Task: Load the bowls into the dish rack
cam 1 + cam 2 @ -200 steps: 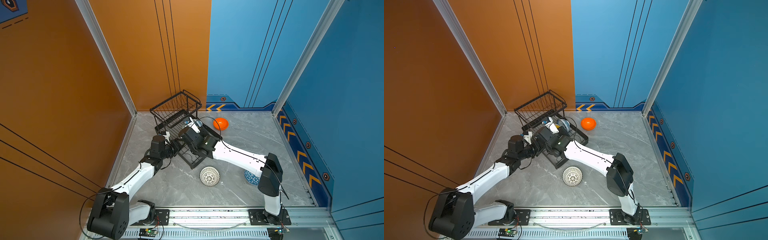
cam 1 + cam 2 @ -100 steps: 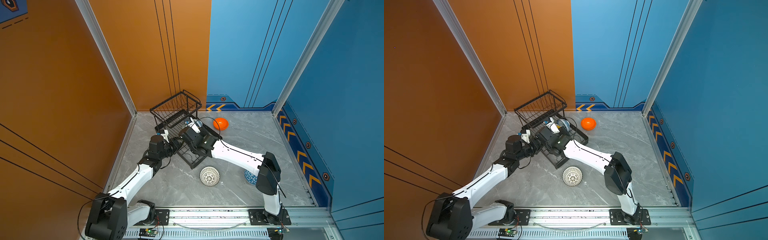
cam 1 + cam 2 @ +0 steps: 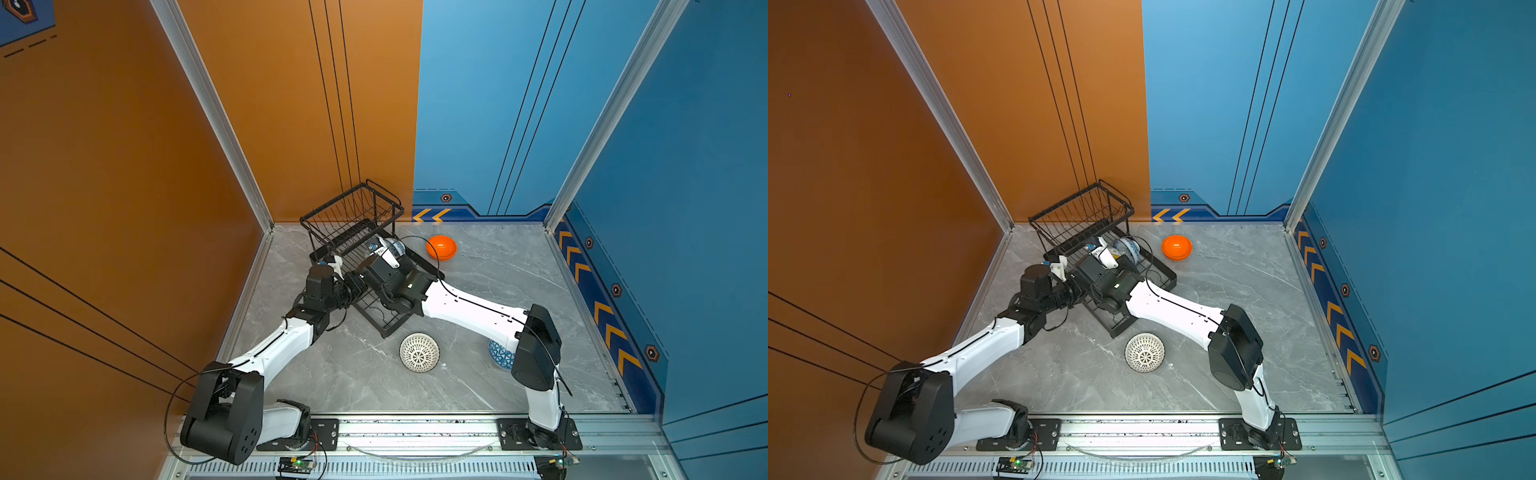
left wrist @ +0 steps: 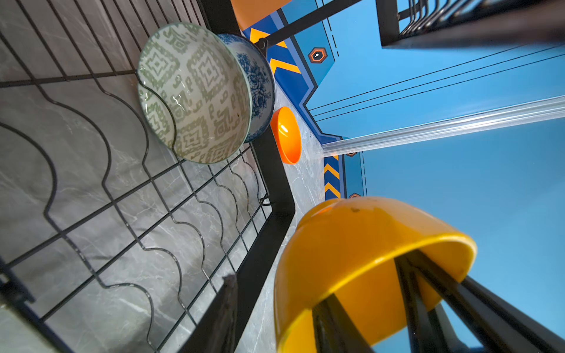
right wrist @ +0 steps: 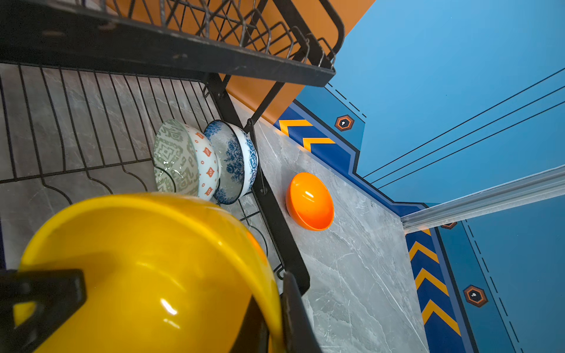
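The yellow bowl (image 5: pixel 146 275) hangs over the black dish rack (image 3: pixel 386 328), hidden under the arms in both top views. My right gripper (image 5: pixel 272 293) is shut on its rim, one finger inside and one outside. My left gripper (image 4: pixel 278 290) straddles the opposite rim, one finger inside the bowl and the other still a gap away from its wall. A pale green bowl (image 5: pixel 175 159) and a white-and-blue floral bowl (image 5: pixel 235 159) stand on edge in the rack's tray. On the floor lie the orange bowl (image 3: pixel 441 247), the white lattice bowl (image 3: pixel 419 352) and the blue triangle bowl (image 3: pixel 500 355), which is partly under my right arm.
The rack's raised basket (image 3: pixel 1084 199) stands in the back corner against the orange wall. The orange bowl (image 3: pixel 1177 247) sits just beyond the tray's long side. Both forearms cross low over the tray, and the lattice bowl (image 3: pixel 1144 352) lies near its front corner.
Both arms have stayed almost in place over the rack. The left gripper's jaws have narrowed around the yellow bowl's rim. No bowl on the floor has moved.
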Robot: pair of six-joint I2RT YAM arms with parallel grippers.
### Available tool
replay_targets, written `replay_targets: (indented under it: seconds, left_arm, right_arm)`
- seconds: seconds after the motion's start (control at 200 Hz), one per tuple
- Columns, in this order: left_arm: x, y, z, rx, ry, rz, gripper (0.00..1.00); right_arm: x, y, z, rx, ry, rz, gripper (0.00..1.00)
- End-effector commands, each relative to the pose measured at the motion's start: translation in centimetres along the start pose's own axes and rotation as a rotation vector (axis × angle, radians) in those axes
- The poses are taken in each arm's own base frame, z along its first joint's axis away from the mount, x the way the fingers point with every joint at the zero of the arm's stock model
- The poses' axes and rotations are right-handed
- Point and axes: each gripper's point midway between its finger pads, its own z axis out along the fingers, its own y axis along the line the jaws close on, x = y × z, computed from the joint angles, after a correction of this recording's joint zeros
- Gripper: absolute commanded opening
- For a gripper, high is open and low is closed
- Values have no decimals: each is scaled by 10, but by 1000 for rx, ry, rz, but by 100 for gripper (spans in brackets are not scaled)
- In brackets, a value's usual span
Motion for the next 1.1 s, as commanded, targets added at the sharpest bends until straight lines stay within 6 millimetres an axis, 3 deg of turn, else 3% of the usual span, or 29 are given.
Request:
replay_targets:
  seconds: [0.0,0.485,0.545,0.565,0.676,0.861,1.091]
  left_arm:
    - [-10,-21,3,45,-36,44,39]
    - [6,-12,2,35,-29,37,3]
    - [7,-10,-1,30,-36,34,2]
    - [7,-10,-2,31,-39,34,1]
    - [10,-7,-5,35,-55,20,0]
    - [15,-3,-4,52,-73,-15,0]
    - [5,-6,-7,100,-169,-92,0]
  right_arm:
    - [-10,-2,-11,-38,-15,46,0]
    - [-6,-4,-18,-85,-4,119,1]
    - [-8,-7,-22,-97,-8,146,2]
    - [1,-4,-19,-98,7,135,3]
    - [7,-9,-21,-118,20,170,8]
    - [14,-17,-25,-140,32,211,21]
    - [16,-31,-36,-200,21,318,57]
